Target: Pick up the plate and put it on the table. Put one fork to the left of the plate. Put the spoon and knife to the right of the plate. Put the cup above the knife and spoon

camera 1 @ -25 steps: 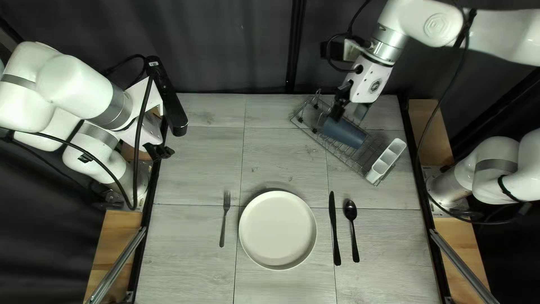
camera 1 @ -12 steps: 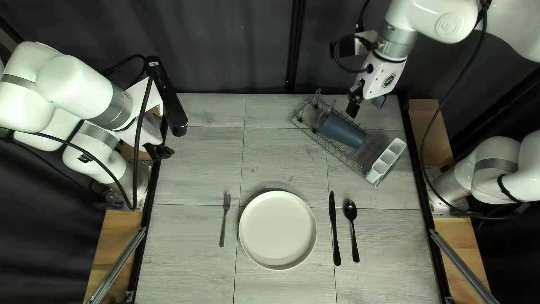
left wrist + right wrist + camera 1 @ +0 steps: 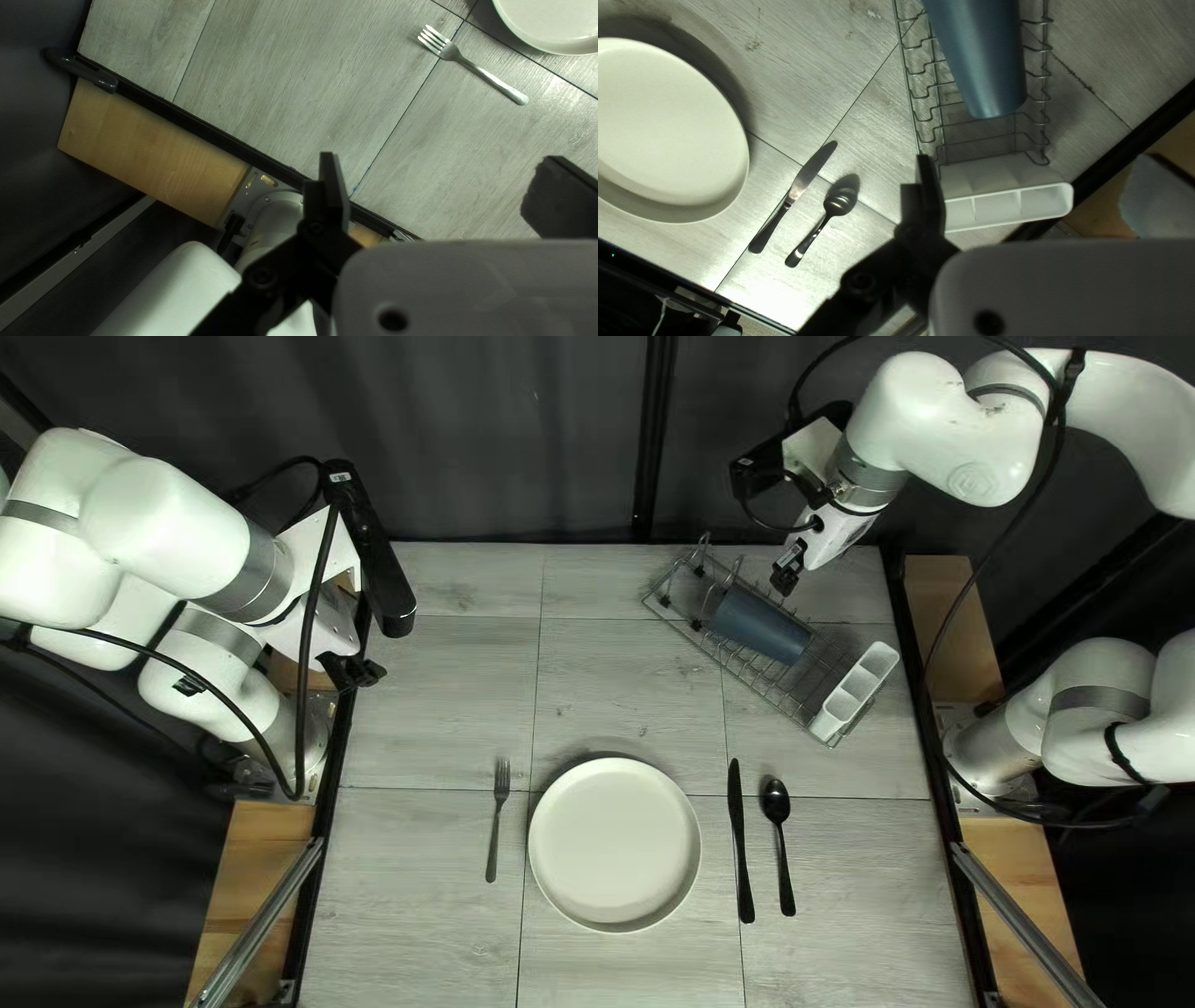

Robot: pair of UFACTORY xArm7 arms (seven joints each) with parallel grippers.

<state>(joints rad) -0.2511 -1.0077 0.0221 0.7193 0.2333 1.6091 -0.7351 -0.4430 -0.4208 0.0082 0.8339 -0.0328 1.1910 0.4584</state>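
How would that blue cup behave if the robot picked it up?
The cup looks stiff, its rounded wall showing no dents, so it probably won't squash easily. Its smooth, shiny side might slip. Laid loose outside the wire rack, its round, tapering body could roll.

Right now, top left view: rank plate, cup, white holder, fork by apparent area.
1. Plate
2. Cup and white holder: too alike to rank
3. Fork
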